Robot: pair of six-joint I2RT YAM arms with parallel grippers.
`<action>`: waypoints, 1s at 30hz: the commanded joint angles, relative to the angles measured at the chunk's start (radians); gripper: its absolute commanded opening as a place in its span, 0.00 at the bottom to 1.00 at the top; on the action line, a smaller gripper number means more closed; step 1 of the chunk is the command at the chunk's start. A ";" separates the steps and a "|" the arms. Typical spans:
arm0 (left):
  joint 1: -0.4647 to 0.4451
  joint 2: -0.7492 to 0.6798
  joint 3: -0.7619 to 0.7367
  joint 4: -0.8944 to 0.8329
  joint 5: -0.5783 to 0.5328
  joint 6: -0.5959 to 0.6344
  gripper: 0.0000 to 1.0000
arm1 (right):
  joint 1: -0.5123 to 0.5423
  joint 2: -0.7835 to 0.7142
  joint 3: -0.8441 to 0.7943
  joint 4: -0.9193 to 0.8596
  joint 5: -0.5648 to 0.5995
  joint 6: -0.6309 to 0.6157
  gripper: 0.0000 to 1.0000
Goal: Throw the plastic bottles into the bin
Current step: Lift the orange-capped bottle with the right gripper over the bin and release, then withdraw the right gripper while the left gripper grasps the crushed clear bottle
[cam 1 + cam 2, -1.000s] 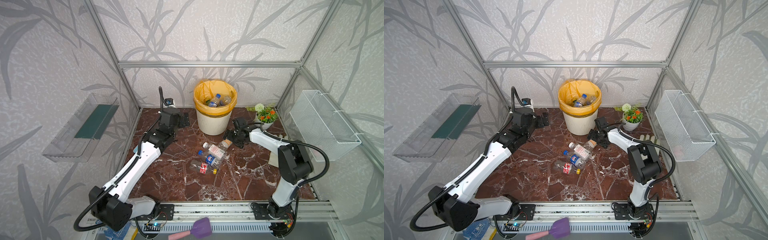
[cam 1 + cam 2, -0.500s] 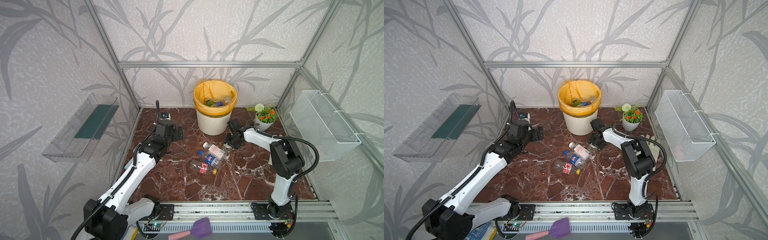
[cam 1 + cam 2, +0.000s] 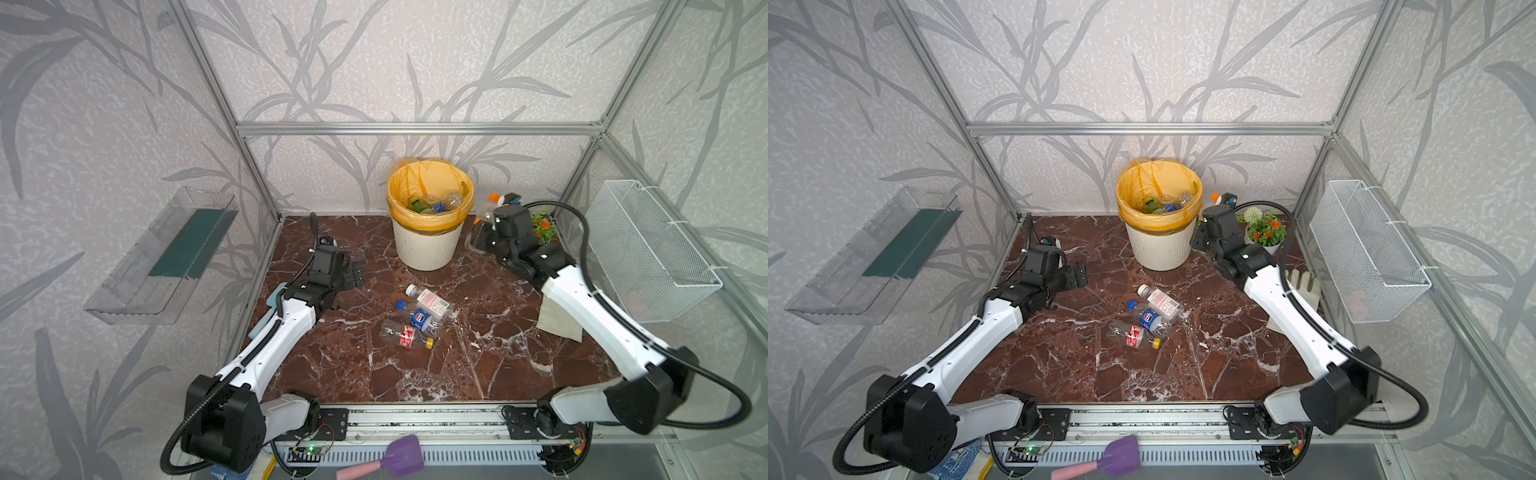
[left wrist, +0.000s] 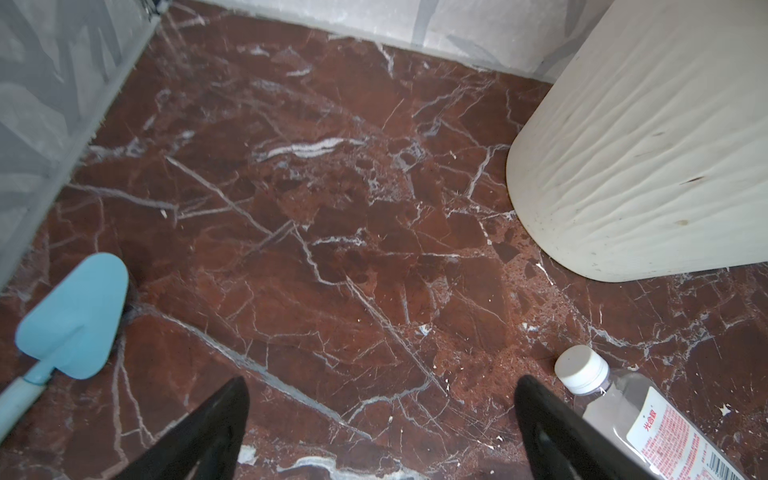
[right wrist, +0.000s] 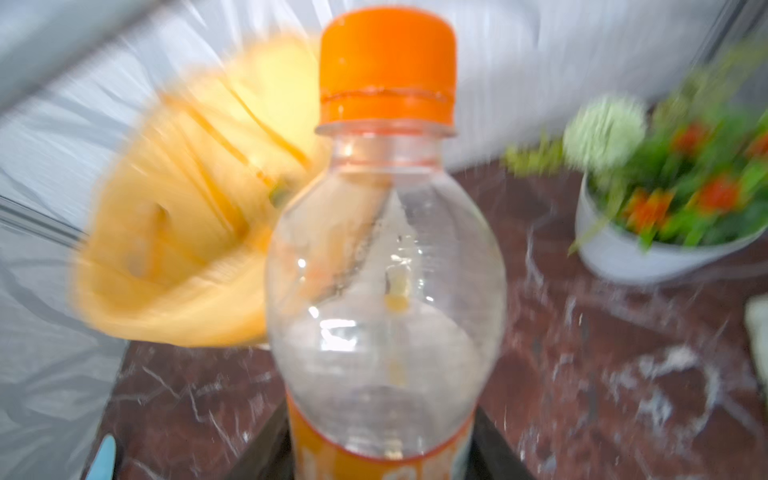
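The bin (image 3: 428, 249) (image 3: 1158, 251), cream with a yellow bag, stands at the back and holds several plastic bottles (image 3: 451, 200). My right gripper (image 3: 484, 232) (image 5: 380, 457) is shut on a clear orange-capped bottle (image 5: 384, 249) (image 3: 487, 210), held upright in the air just right of the bin's rim. On the floor in front of the bin lie three bottles together: white-capped (image 3: 430, 300) (image 4: 623, 399), blue-capped (image 3: 419, 318) and yellow-capped (image 3: 405, 334). My left gripper (image 3: 353, 272) (image 4: 382, 415) is open and empty, low over the floor left of them.
A white flower pot (image 3: 542, 230) (image 5: 648, 249) sits right behind my right gripper. A wire mesh basket (image 3: 648, 249) hangs on the right wall, a clear shelf (image 3: 166, 257) on the left. A blue spatula (image 4: 75, 320) lies by the left wall, a pale glove (image 3: 557, 320) under the right arm.
My right gripper has shut on the orange-capped bottle and lifted it from the floor to beside the bin's rim. My left arm has drawn back from the bin and come down.
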 commanded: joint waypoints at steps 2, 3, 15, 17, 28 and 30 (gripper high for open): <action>0.013 0.039 -0.011 0.004 0.093 -0.069 0.99 | 0.018 -0.100 0.068 0.279 0.151 -0.235 0.50; 0.013 0.045 -0.011 0.003 0.101 -0.075 0.99 | 0.019 -0.103 0.074 0.323 0.150 -0.248 0.51; 0.013 0.005 -0.068 0.021 0.121 -0.177 0.99 | 0.019 0.540 0.707 -0.005 -0.214 -0.098 0.62; 0.012 -0.022 -0.076 0.008 0.100 -0.195 0.99 | 0.018 0.709 1.003 -0.263 -0.188 -0.101 0.85; 0.002 -0.226 -0.094 -0.106 -0.069 -0.265 0.99 | 0.009 0.741 1.298 -0.259 -0.053 -0.214 0.99; -0.011 -0.256 -0.104 -0.129 -0.085 -0.288 0.99 | 0.004 0.649 1.087 -0.130 -0.064 -0.204 0.99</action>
